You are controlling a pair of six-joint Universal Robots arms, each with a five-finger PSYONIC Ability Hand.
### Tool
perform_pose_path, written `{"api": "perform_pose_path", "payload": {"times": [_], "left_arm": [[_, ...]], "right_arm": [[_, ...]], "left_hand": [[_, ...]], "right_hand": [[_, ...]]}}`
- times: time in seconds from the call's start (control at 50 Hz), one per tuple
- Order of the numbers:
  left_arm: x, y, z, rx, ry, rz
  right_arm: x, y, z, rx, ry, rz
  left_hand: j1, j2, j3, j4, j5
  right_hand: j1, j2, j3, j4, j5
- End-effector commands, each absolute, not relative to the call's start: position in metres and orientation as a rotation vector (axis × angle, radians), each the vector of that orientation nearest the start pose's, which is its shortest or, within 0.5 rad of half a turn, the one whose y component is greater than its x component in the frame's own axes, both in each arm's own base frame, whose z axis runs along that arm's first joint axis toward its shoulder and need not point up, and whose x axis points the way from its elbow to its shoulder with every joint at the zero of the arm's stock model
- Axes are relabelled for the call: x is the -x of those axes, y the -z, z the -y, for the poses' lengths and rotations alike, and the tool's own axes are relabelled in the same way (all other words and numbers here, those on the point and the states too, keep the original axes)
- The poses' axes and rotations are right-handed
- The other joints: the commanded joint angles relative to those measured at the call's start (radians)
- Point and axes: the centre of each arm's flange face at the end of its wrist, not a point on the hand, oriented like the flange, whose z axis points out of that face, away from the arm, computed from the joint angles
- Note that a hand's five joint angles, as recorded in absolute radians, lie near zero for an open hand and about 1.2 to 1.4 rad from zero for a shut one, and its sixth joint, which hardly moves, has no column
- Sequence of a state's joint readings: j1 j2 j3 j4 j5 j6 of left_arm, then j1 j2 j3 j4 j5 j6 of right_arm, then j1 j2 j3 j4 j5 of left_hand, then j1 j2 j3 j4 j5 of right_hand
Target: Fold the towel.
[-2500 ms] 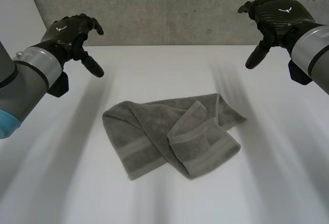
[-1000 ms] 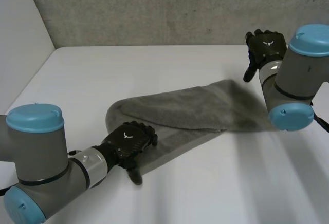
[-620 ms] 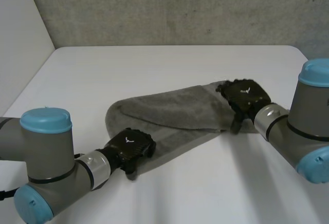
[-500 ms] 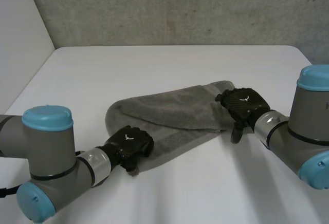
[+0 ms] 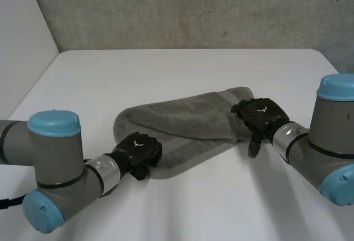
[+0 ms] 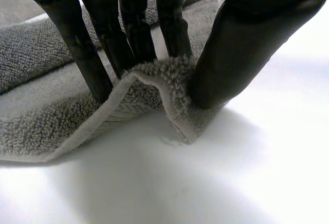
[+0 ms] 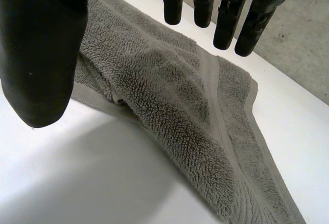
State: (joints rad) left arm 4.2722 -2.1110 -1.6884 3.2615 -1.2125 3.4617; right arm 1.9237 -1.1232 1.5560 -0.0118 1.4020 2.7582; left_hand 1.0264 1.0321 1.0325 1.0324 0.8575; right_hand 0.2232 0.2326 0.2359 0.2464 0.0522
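Towel (image 5: 188,116), grey terry with a woven band along its hem, lies about mid-tabletop in a long slanted shape. One end points toward the near left corner of the white tabletop (image 5: 166,69), the other toward the right edge. It looks doubled over lengthwise, with a thicker layer lying on a thinner strip along its near side.

The left hand (image 5: 138,151) sits low at the near-left end. Seen from its wrist, a corner of the towel (image 6: 46,126) stands up off the surface, pinched between the thumb and fingers of that hand (image 6: 247,39), the cloth bunched into a small peak.

The right hand (image 5: 261,116) is at the opposite end, palm down. From its wrist, its fingers (image 7: 226,23) hang straight and slightly apart above the towel (image 7: 169,100), with the thumb held wide to one side, gripping nothing. Whether any fingertip brushes the cloth I can't quite make out.

Both grey arms with light-blue caps reach in from the near edge. A bare concrete wall (image 5: 193,9) stands behind the far edge.
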Motion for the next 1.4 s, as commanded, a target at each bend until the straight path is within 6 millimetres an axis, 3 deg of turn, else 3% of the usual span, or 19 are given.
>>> {"api": "perform_pose_path", "payload": {"times": [0.02,0.1,0.12,0.14,0.26,0.32,0.34,0.36,0.4,0.42,0.46,0.48,0.56,0.6,0.68,0.78,0.94,1.2,1.4], "left_arm": [[0.285,-0.111,0.225,-1.420,1.694,-2.723],[0.285,-0.112,0.226,-1.423,1.696,-2.717],[0.285,-0.112,0.226,-1.426,1.698,-2.712],[0.285,-0.111,0.226,-1.426,1.696,-2.713],[0.286,-0.117,0.229,-1.422,1.722,-2.690],[0.287,-0.133,0.233,-1.401,1.797,-2.654],[0.288,-0.150,0.236,-1.390,1.877,-2.606],[0.288,-0.150,0.236,-1.390,1.878,-2.606],[0.288,-0.195,0.239,-1.343,2.082,-2.480],[0.288,-0.195,0.239,-1.342,2.083,-2.479],[0.286,-0.242,0.239,-1.236,2.306,-2.396],[0.286,-0.243,0.239,-1.236,2.307,-2.396],[0.269,-0.280,0.250,-1.012,2.536,-2.348],[0.262,-0.283,0.256,-0.938,2.567,-2.354],[0.249,-0.276,0.264,-0.842,2.537,-2.415],[0.238,-0.249,0.265,-0.847,2.431,-2.533],[0.222,-0.228,0.276,-0.792,2.340,-2.620],[0.221,-0.223,0.277,-0.784,2.318,-2.641],[0.222,-0.217,0.278,-0.785,2.295,-2.666]], "right_arm": [[-0.257,-0.167,0.275,1.039,1.640,-2.309],[-0.257,-0.167,0.274,1.040,1.636,-2.311],[-0.257,-0.166,0.274,1.040,1.634,-2.313],[-0.257,-0.166,0.274,1.040,1.632,-2.314],[-0.257,-0.168,0.275,1.038,1.640,-2.311],[-0.257,-0.176,0.277,1.030,1.668,-2.300],[-0.258,-0.179,0.277,1.027,1.675,-2.292],[-0.258,-0.179,0.277,1.027,1.675,-2.291],[-0.259,-0.191,0.277,1.020,1.707,-2.267],[-0.259,-0.191,0.277,1.020,1.708,-2.267],[-0.258,-0.201,0.275,1.025,1.713,-2.259],[-0.258,-0.201,0.275,1.025,1.712,-2.259],[-0.256,-0.203,0.278,1.024,1.702,-2.272],[-0.254,-0.200,0.284,1.012,1.705,-2.284],[-0.248,-0.175,0.298,1.028,1.646,-2.351],[-0.240,-0.155,0.313,1.098,1.615,-2.407],[-0.233,-0.136,0.323,1.111,1.564,-2.468],[-0.227,-0.146,0.295,1.148,1.440,-2.468],[-0.221,-0.135,0.301,1.139,1.426,-2.449]], "left_hand": [[-0.017,-0.023,-0.023,-0.023,-0.023],[0.015,0.009,0.009,0.009,0.009],[0.102,0.096,0.096,0.096,0.097],[0.362,0.356,0.356,0.356,0.356],[0.370,0.364,0.364,0.364,0.364],[0.370,0.364,0.364,0.364,0.364],[0.370,0.364,0.364,0.364,0.364],[0.370,0.364,0.364,0.364,0.364],[0.370,0.364,0.364,0.364,0.364],[0.370,0.364,0.364,0.364,0.364],[0.370,0.364,0.364,0.364,0.364],[0.370,0.364,0.364,0.364,0.364],[0.370,0.364,0.364,0.364,0.364],[0.370,0.364,0.364,0.364,0.364],[0.370,0.364,0.364,0.364,0.364],[0.370,0.364,0.364,0.364,0.364],[0.370,0.364,0.364,0.364,0.364],[0.370,0.364,0.364,0.364,0.364],[0.370,0.364,0.364,0.364,0.364]], "right_hand": [[-0.049,-0.058,-0.061,-0.072,-0.052],[-0.049,-0.058,-0.061,-0.072,-0.052],[-0.049,-0.058,-0.061,-0.072,-0.052],[-0.049,-0.058,-0.061,-0.072,-0.052],[-0.049,-0.058,-0.061,-0.072,-0.052],[-0.049,-0.058,-0.061,-0.072,-0.052],[-0.049,-0.058,-0.061,-0.072,-0.052],[-0.049,-0.058,-0.061,-0.072,-0.052],[-0.049,-0.058,-0.061,-0.072,-0.052],[-0.049,-0.058,-0.061,-0.072,-0.052],[-0.049,-0.058,-0.061,-0.072,-0.052],[-0.049,-0.058,-0.061,-0.072,-0.052],[-0.049,-0.058,-0.061,-0.072,-0.052],[-0.049,-0.058,-0.061,-0.072,-0.052],[-0.006,-0.016,-0.019,-0.029,-0.010],[0.082,0.072,0.069,0.058,0.078],[0.146,0.137,0.134,0.123,0.143],[0.196,0.187,0.183,0.173,0.193],[0.337,0.328,0.325,0.314,0.334]]}}
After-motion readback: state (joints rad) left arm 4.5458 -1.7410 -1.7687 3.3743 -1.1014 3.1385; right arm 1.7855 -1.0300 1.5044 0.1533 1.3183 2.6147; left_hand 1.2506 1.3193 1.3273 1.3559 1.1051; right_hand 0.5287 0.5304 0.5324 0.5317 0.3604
